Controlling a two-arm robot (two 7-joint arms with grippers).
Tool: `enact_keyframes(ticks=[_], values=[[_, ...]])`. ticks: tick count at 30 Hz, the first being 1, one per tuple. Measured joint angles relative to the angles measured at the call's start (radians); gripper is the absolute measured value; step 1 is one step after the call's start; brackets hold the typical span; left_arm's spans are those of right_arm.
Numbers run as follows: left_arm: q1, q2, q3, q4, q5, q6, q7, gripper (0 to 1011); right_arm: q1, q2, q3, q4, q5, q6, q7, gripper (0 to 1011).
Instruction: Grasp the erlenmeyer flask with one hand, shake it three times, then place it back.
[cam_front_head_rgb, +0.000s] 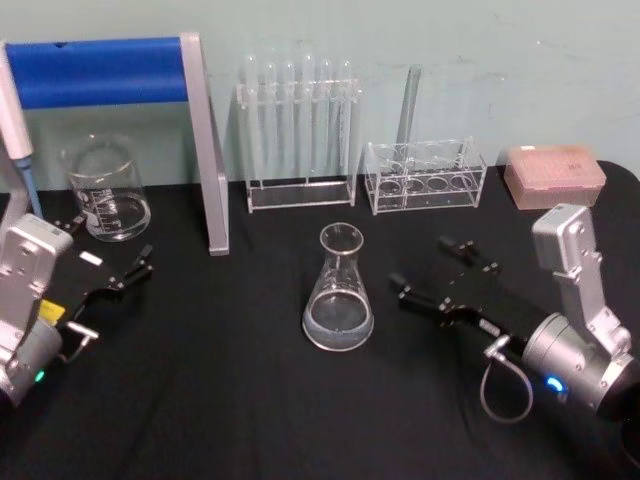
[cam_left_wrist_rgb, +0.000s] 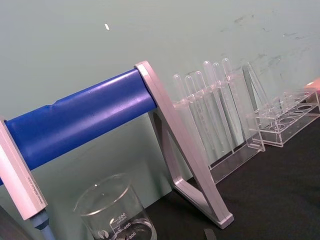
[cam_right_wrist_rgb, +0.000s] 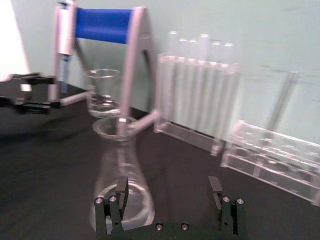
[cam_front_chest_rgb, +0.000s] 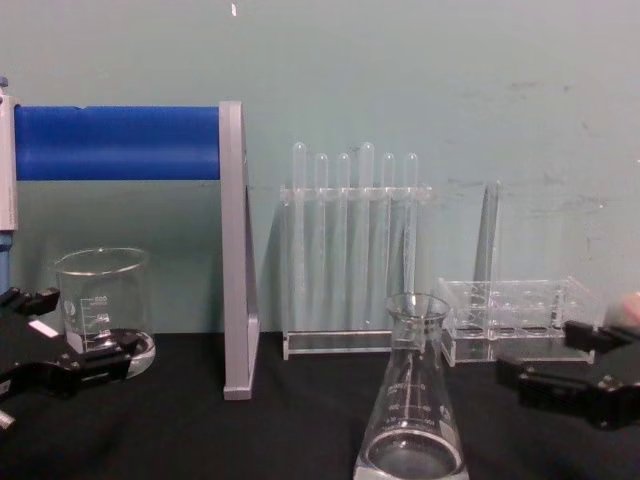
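Note:
The erlenmeyer flask (cam_front_head_rgb: 338, 290) stands upright on the black table, near the middle, with a little clear liquid in its base. My right gripper (cam_front_head_rgb: 425, 265) hovers open just to the right of it, fingers pointing at the flask and apart from the glass. In the right wrist view the flask (cam_right_wrist_rgb: 120, 170) sits ahead of the open right gripper (cam_right_wrist_rgb: 168, 187), in line with one fingertip rather than between the two. From the chest view the flask (cam_front_chest_rgb: 412, 410) is left of the right gripper (cam_front_chest_rgb: 560, 358). My left gripper (cam_front_head_rgb: 105, 248) rests open at the far left by the beaker.
A glass beaker (cam_front_head_rgb: 105, 190) stands at the back left beside a blue-barred stand (cam_front_head_rgb: 205, 150) holding a pipette (cam_front_head_rgb: 15, 130). Behind the flask are a rack of test tubes (cam_front_head_rgb: 300, 130) and a lower clear rack (cam_front_head_rgb: 425, 175). A pink box (cam_front_head_rgb: 555, 175) sits at the back right.

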Motion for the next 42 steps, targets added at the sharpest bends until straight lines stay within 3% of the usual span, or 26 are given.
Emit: enact_keyframes(ticks=[5, 12, 20, 26, 29, 42], values=[[0.000, 0.000, 0.000, 0.000, 0.000, 0.000, 0.000, 1001, 0.021, -0.016, 0.024, 0.027, -0.033, -0.017, -0.046, 1000], [0.000, 0.000, 0.000, 0.000, 0.000, 0.000, 0.000, 1001, 0.086, -0.062, 0.034, 0.101, -0.137, -0.053, -0.142, 1000], [0.000, 0.000, 0.000, 0.000, 0.000, 0.000, 0.000, 1001, 0.170, -0.114, 0.010, 0.223, -0.320, -0.134, -0.280, 1000], [0.000, 0.000, 0.000, 0.000, 0.000, 0.000, 0.000, 1001, 0.202, -0.129, -0.011, 0.288, -0.442, -0.186, -0.357, 1000], [0.000, 0.000, 0.000, 0.000, 0.000, 0.000, 0.000, 1001, 0.207, -0.133, -0.014, 0.299, -0.463, -0.194, -0.369, 1000], [0.000, 0.000, 0.000, 0.000, 0.000, 0.000, 0.000, 1001, 0.205, -0.131, -0.013, 0.294, -0.455, -0.193, -0.365, 1000]])
